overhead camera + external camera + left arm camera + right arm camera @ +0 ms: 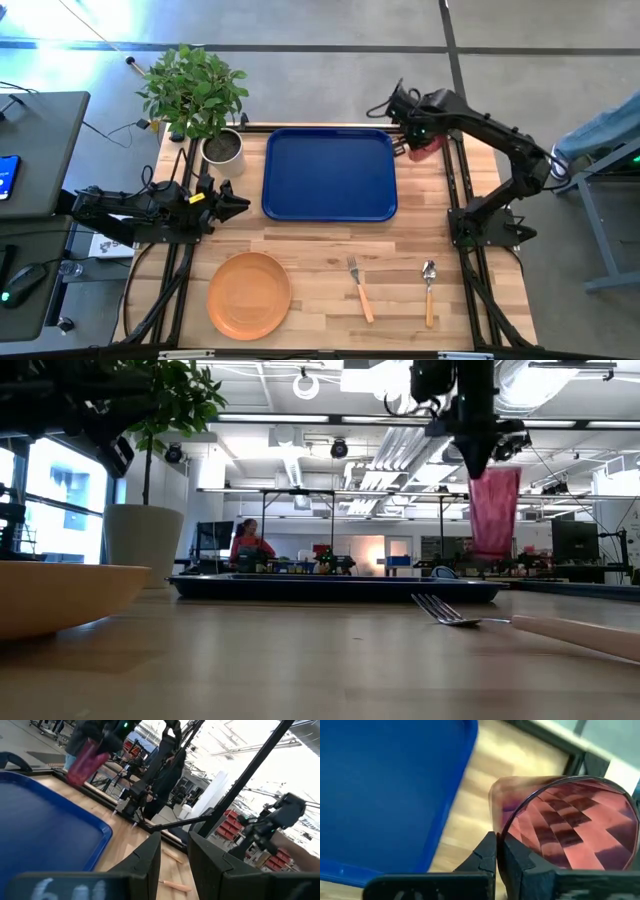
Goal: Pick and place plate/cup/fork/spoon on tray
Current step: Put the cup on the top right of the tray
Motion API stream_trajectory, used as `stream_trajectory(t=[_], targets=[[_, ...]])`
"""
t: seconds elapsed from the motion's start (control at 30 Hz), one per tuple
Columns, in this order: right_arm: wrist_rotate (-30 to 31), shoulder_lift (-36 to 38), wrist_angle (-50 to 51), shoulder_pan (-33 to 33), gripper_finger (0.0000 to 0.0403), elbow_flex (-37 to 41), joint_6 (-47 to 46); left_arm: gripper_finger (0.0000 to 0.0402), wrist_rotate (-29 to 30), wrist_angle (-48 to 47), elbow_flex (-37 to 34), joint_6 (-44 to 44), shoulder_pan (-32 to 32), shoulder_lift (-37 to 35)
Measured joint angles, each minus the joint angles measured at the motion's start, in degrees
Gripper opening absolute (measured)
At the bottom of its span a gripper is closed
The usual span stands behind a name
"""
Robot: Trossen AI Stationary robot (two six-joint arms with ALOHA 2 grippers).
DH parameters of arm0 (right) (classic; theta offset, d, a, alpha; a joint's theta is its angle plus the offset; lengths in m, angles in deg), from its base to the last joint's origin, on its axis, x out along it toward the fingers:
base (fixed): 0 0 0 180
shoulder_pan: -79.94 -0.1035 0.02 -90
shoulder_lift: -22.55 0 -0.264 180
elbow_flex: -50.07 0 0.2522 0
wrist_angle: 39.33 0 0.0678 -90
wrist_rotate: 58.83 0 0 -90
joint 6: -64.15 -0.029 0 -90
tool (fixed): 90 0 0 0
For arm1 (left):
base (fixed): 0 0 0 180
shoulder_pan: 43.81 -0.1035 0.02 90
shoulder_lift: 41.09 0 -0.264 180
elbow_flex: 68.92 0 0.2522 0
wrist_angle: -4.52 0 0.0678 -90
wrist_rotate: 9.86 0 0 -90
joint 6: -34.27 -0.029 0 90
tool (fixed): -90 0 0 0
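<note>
My right gripper (418, 140) is shut on the dark-red cup (428, 148) in the air, just off the blue tray's (330, 175) far right corner. The cup hangs well above the table in the low view (494, 510). The orange plate (249, 295), the fork (359, 290) and the spoon (429, 292) lie flat on the table near its near edge. My left gripper (240, 206) waits left of the tray, its fingers a little apart and empty. My right gripper pinches the cup's wall at the rim (495, 820) between its two fingers, one finger (520, 860) inside the cup and one outside. The fingers come from above, pointing down. The cup hangs upright below them, lifted clear of the table and tray.
A potted plant (222, 148) stands at the tray's far left corner. Black frame rails run along the table's left and right sides. Bare wood lies between the tray and the plate, fork and spoon.
</note>
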Motion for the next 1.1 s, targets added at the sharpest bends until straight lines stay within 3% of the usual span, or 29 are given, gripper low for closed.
stream_trajectory(t=[0.43,0.73,1.1], targets=[[2.38,0.0,-2.95,-0.04,0.0,-14.16,16.58,0.0087,-0.01,-0.4,0.0,0.01,-0.01,0.0],[2.39,-0.04,-13.27,-0.04,0.0,-15.31,41.9,0.0087,0.04,-0.47,0.0,3.13,-0.01,0.0],[0.99,-4.52,-14.97,0.76,0.0,-15.31,59.79,0.0087,0.26,-0.66,0.0,4.81,0.0,0.0]])
